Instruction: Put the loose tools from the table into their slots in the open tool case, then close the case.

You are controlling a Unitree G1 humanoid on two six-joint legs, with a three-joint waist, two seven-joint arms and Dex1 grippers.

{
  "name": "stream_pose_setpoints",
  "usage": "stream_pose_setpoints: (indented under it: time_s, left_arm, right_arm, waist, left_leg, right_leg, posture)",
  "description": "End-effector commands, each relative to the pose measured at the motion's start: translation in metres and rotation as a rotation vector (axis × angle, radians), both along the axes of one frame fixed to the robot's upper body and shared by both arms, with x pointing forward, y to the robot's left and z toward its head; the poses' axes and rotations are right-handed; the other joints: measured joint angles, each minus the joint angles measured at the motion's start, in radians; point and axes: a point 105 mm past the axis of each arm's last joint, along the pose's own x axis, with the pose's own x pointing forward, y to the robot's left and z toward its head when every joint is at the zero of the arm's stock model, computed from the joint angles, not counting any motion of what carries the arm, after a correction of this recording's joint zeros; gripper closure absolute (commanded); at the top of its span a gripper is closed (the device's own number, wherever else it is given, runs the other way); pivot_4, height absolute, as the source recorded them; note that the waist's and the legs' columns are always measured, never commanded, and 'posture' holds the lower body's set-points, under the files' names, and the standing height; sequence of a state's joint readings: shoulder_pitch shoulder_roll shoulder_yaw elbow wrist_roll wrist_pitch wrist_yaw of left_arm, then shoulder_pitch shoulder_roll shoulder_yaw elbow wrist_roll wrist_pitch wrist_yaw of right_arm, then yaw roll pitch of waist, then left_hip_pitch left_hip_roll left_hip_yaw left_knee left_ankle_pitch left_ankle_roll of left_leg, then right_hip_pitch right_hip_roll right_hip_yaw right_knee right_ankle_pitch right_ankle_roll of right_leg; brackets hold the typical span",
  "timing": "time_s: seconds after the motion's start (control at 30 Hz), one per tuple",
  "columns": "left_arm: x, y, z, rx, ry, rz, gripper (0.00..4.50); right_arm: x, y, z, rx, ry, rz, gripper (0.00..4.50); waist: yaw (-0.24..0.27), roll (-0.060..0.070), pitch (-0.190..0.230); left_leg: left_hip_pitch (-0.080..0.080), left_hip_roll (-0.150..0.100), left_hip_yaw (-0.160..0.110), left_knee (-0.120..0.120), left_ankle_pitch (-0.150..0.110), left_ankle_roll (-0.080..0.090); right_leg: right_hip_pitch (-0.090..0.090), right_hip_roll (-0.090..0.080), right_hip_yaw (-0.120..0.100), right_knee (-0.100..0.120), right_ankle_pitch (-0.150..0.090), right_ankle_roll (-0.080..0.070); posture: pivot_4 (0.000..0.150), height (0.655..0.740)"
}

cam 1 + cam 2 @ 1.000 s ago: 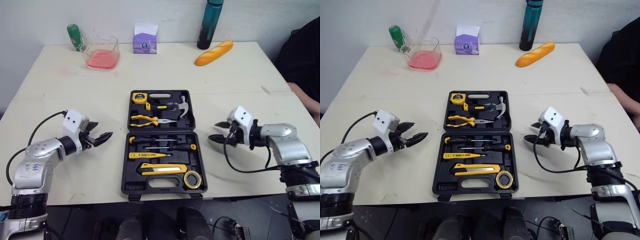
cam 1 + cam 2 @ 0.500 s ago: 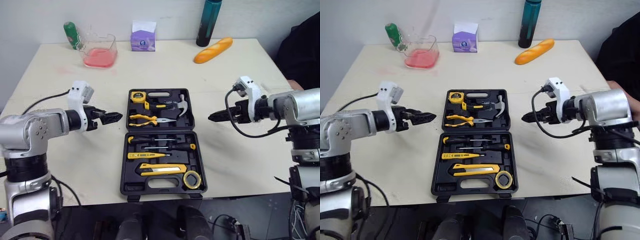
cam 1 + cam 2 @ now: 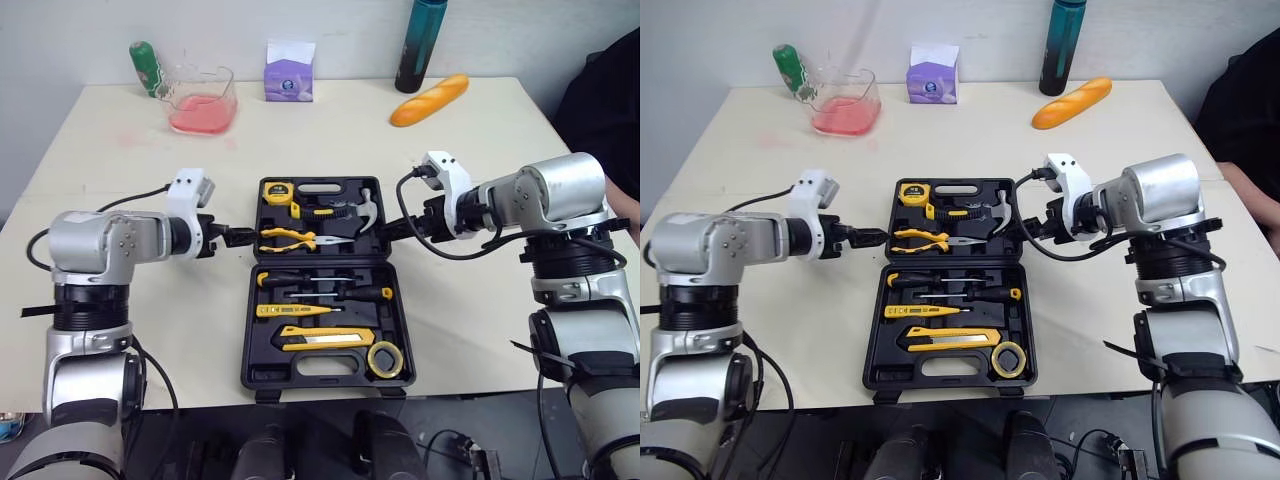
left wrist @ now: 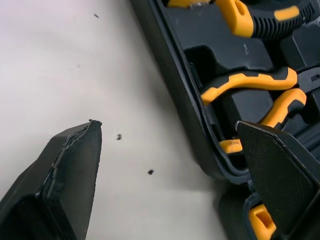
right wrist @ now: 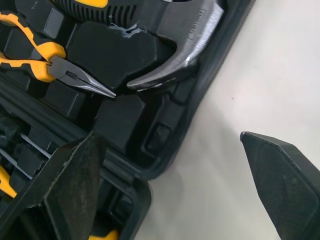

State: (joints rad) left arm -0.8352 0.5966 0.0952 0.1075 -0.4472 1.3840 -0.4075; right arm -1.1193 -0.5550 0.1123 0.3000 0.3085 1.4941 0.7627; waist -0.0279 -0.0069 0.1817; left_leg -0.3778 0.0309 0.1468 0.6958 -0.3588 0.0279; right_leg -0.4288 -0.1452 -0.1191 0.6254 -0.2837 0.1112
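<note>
Tool case [image 3: 249,330]: lies open, flat, mid-bench near the front edge, hinge running side to side.
Far half: tape measure [image 3: 277,193], hammer [image 3: 365,212] and pliers [image 3: 295,239], each seated in its slot.
Near half: screwdrivers [image 3: 320,295], utility knife [image 3: 313,338] and tape roll [image 3: 385,358], also in their slots.
Left gripper [image 3: 243,237]: low at the far half's left rim, level with the pliers handles. Fingers [image 4: 70,165] spread wide, one over bare bench [image 3: 130,180], the other over the case interior. Contact with the rim cannot be told.
Right gripper [image 3: 392,229]: low at the far half's right rim, just beside the hammer head. Fingers [image 5: 70,175] spread wide, one over the case interior, the other over bare bench; nothing held.
Back of bench: green bottle [image 3: 146,68], clear container [image 3: 203,100] with pink contents, purple box [image 3: 289,72], dark bottle [image 3: 418,45], bread loaf [image 3: 430,101], all well apart from the case.
Right edge: a person's dark sleeve [image 3: 610,90].
</note>
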Motion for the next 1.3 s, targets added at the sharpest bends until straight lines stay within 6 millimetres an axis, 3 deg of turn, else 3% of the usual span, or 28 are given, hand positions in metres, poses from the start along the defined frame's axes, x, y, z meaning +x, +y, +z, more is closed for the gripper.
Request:
stream_pose_setpoints:
  time_s: [0.03, 0.53, 0.87, 1.2, 1.27, 1.3]
  left_arm:
    - [0.008, 0.0, 0.011, 0.008, -0.049, 0.015, 0.0]
    - [0.026, 0.005, 0.0, 0.059, -0.055, 0.074, 0.0]
    - [0.024, -0.002, -0.005, 0.046, -0.033, 0.045, 0.0]
    - [0.026, -0.005, -0.006, 0.031, -0.047, 0.053, 0.0]
    - [0.026, -0.007, -0.006, 0.026, -0.048, 0.05, 0.0]
    - [0.026, -0.007, -0.007, 0.025, -0.047, 0.049, 0.26]
  right_arm:
    - [0.002, 0.002, 0.011, 0.014, -0.05, 0.002, 0.03]
    - [0.013, 0.005, -0.001, -0.008, -0.072, -0.044, 0.03]
    - [0.021, -0.004, -0.018, -0.048, -0.056, -0.105, 0.03]
    - [0.024, -0.001, -0.035, -0.053, -0.001, -0.135, 0.03]
    - [0.025, 0.0, -0.036, -0.053, -0.001, -0.14, 0.54]
    - [0.025, 0.001, -0.037, -0.05, 0.004, -0.141, 0.81]
  waist:
    - [-0.001, 0.0, 0.0]
    - [-0.003, 0.0, 0.0]
    - [-0.003, 0.0, 0.0]
    - [-0.003, -0.001, -0.001]
    - [-0.003, -0.001, -0.001]
    - [-0.002, -0.001, -0.001]
  left_leg:
    - [0.0, 0.0, 0.0, 0.0, 0.0, 0.0]
    - [0.0, 0.0, 0.0, 0.0, 0.001, -0.001]
    - [0.0, 0.0, 0.0, 0.0, 0.001, -0.002]
    - [0.001, 0.0, 0.0, 0.0, 0.001, -0.002]
    - [0.001, 0.0, 0.0, 0.001, 0.001, -0.002]
    - [0.001, 0.001, 0.0, 0.001, 0.002, -0.001]
  right_leg:
    - [0.0, 0.0, 0.0, 0.0, 0.0, 0.0]
    - [0.0, 0.002, 0.0, 0.001, 0.0, 0.0]
    - [0.0, 0.002, 0.0, 0.001, 0.0, 0.0]
    - [0.0, 0.002, 0.001, 0.001, 0.0, 0.0]
    - [0.001, 0.002, 0.001, 0.002, 0.0, 0.0]
    - [0.001, 0.002, 0.001, 0.002, 0.0, 0.0]
  posture:
    - [0.15, 0.74]
    - [0.15, 0.74]
    - [0.15, 0.74]
    - [0.15, 0.74]
    - [0.15, 0.74]
    - [0.15, 0.74]
